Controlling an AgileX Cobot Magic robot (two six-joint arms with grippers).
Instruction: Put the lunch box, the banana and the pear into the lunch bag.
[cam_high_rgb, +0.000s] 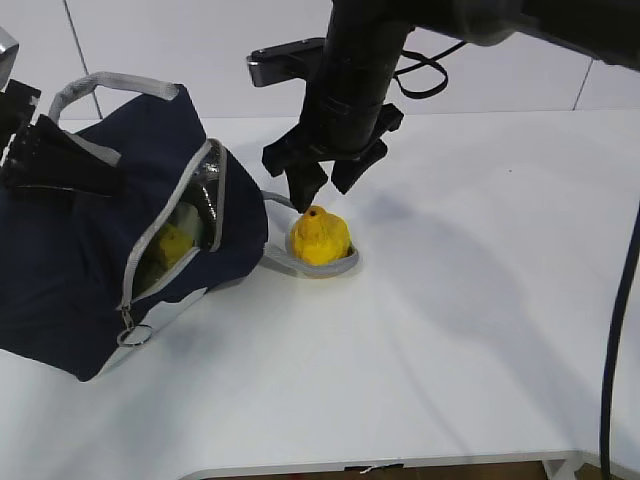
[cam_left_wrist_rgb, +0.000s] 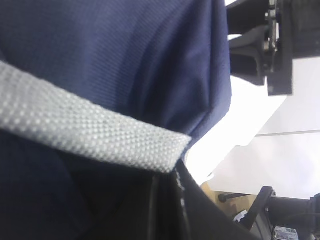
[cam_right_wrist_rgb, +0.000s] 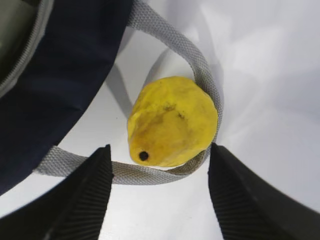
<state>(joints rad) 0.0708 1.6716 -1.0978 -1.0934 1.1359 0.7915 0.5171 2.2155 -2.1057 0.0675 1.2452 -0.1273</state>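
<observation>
The pear (cam_high_rgb: 320, 238) rests on the bench (cam_high_rgb: 470, 330) inside the loop of the lunch bag's grey handle (cam_right_wrist_rgb: 200, 65), just right of the lunch bag (cam_high_rgb: 90, 270). The right gripper (cam_high_rgb: 325, 183) hangs directly above the pear, jaws wide, gripping nothing. The left gripper (cam_high_rgb: 60, 160) has its jaws closed on the bag fabric near the bench's left edge. The bag lies unzipped with yellow contents visible inside.
</observation>
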